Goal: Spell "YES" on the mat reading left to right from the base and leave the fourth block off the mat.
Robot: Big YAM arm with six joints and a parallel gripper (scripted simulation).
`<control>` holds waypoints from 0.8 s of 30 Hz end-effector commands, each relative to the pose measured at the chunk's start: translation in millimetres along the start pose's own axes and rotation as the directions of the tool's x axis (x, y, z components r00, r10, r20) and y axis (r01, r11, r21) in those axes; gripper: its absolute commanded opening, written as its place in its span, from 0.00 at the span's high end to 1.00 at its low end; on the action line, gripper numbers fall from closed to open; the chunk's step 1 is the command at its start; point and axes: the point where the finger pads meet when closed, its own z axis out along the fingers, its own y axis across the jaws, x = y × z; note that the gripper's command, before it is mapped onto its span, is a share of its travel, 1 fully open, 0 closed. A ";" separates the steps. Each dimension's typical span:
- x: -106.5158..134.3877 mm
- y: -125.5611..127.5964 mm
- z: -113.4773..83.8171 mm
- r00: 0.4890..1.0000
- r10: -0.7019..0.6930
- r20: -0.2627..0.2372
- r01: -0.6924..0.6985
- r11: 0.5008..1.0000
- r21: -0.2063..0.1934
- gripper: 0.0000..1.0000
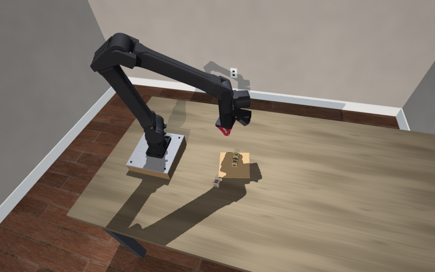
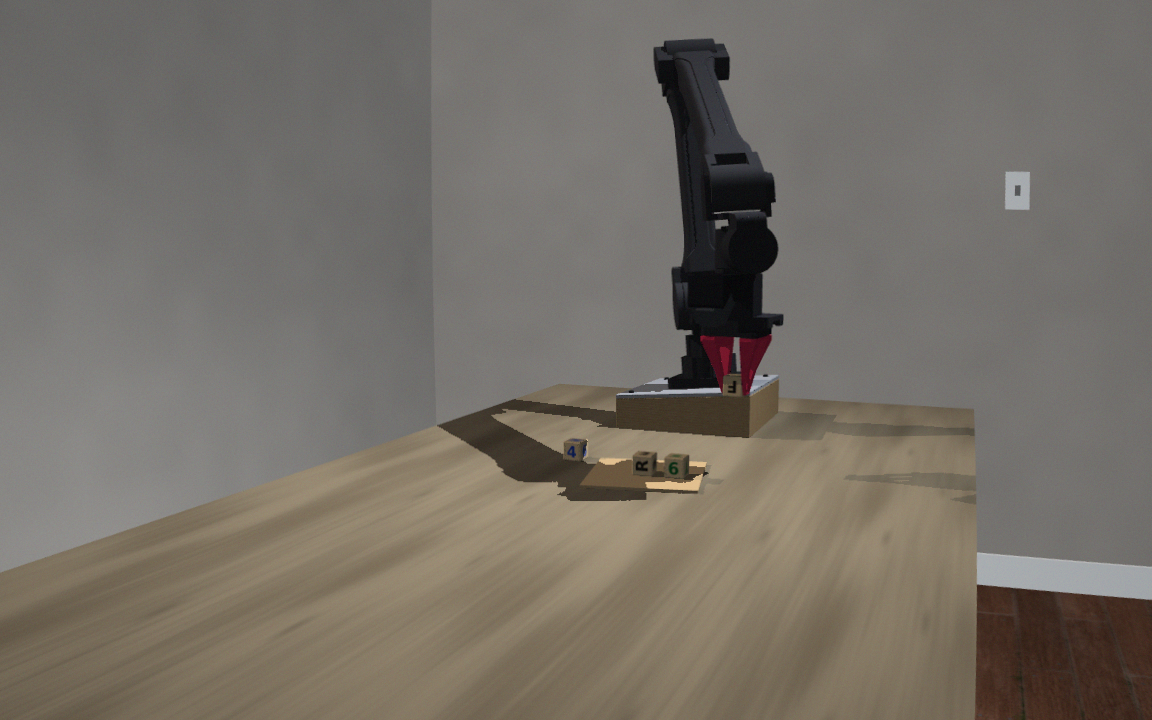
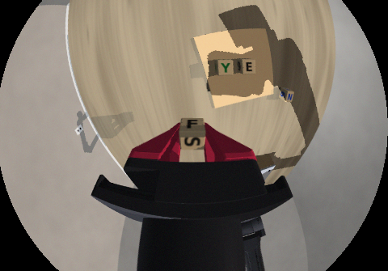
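My gripper (image 1: 226,132) (image 2: 732,383) (image 3: 192,127) is shut on the S block (image 2: 731,386) (image 3: 192,142), held in the air to the left of the mat (image 1: 244,172) (image 2: 609,479) (image 3: 218,101) as seen from the base. In the wrist view its S looks turned a quarter turn, with an F on the adjoining side. The Y block (image 1: 235,154) (image 2: 676,466) (image 3: 225,67) and the E block (image 1: 234,161) (image 2: 644,463) (image 3: 249,66) lie on the mat with a small gap, reading Y then E, upright in the wrist view. The N block (image 1: 216,181) (image 2: 574,449) (image 3: 289,96) lies off the mat.
The robot's base plate (image 1: 175,143) stands on the table (image 1: 313,189) (image 2: 401,573), on the near side of the mat from the base. The N block is close to the mat's near right corner. The arm's shadow falls across the mat and blocks.
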 end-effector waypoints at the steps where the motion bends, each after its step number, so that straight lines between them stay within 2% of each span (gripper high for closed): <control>1: -33.2 -1.7 -17.4 0.972 -0.233 0.035 0.234 0.972 -0.020 0.79; 2: -36.7 -6.2 -17.6 0.956 -0.290 0.036 0.291 0.957 -0.018 0.79; 4: -36.7 -6.2 -17.6 0.956 -0.290 0.036 0.291 0.957 -0.018 0.79; 7: -47.6 -21.4 -18.1 0.887 -0.461 0.039 0.461 0.887 -0.009 0.79; 10: -58.5 -38.6 -18.5 0.820 -0.572 0.034 0.572 0.820 0.002 0.79; 19: -86.6 -92.4 -19.0 0.578 -0.816 0.009 0.816 0.578 0.029 0.79; 21: -86.6 -92.4 -19.0 0.578 -0.816 0.009 0.816 0.578 0.029 0.79; 22: -88.4 -98.5 -26.8 0.499 -0.867 0.011 0.866 0.499 0.041 0.79; 24: -95.9 -107.3 -24.0 0.424 -0.905 0.005 0.905 0.424 0.044 0.79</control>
